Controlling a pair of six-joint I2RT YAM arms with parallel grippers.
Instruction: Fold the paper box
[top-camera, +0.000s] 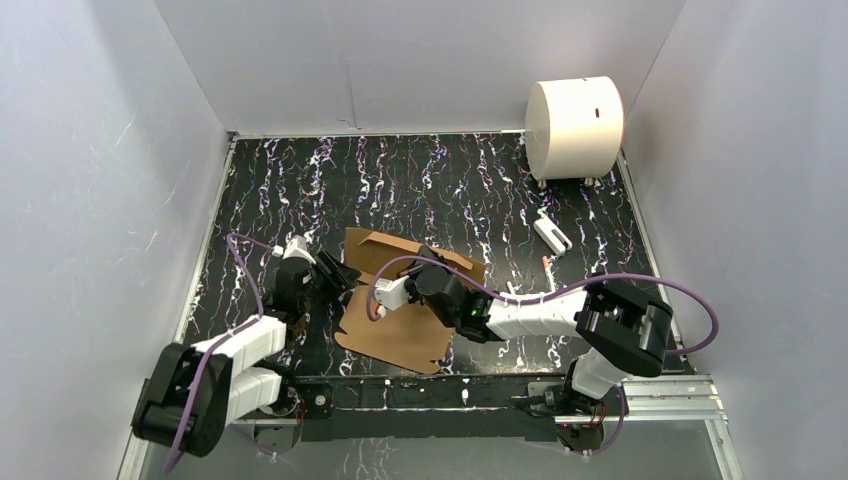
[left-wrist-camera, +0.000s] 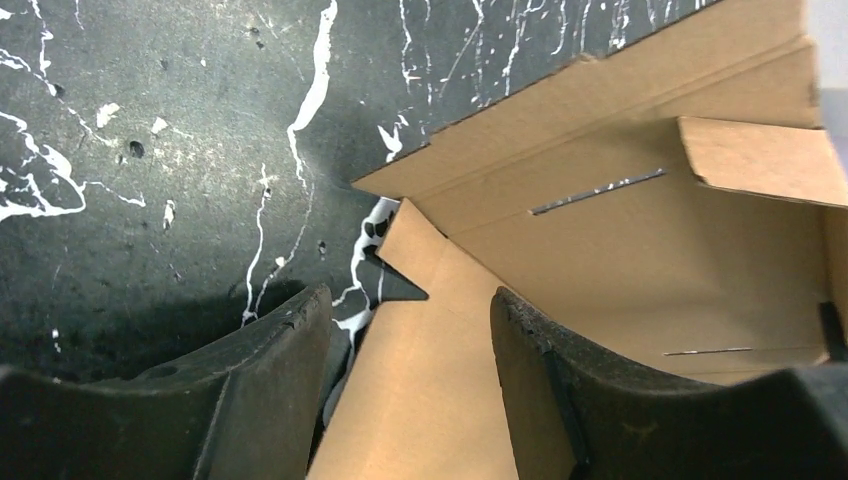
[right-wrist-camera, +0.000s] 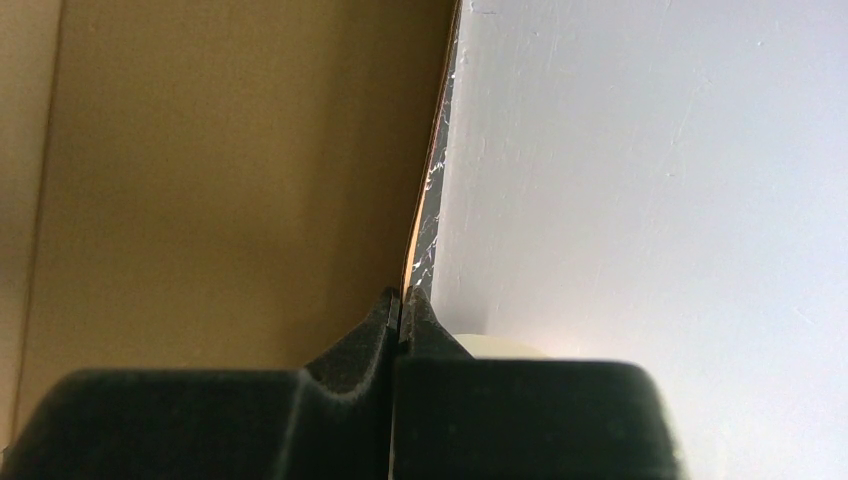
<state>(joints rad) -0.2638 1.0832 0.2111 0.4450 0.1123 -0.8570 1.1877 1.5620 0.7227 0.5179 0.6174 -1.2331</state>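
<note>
Black marbled tabletop (top-camera: 300, 180), paper box (top-camera: 395, 340) 6 o'clock of center. Right gripper (right-wrist-camera: 401, 305) pinching raised panel edge, propping it; left gripper (left-wrist-camera: 410, 310) agape astride notched flap (left-wrist-camera: 420, 250) at 9 o'clock, probably for tucking.

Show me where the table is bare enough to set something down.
Bare table runs from the left wall along the back wall to the white cylinder, beyond the paper box. Crowded: near centre, where the left pincer and right pincer meet the box, and around the small white part.
</note>
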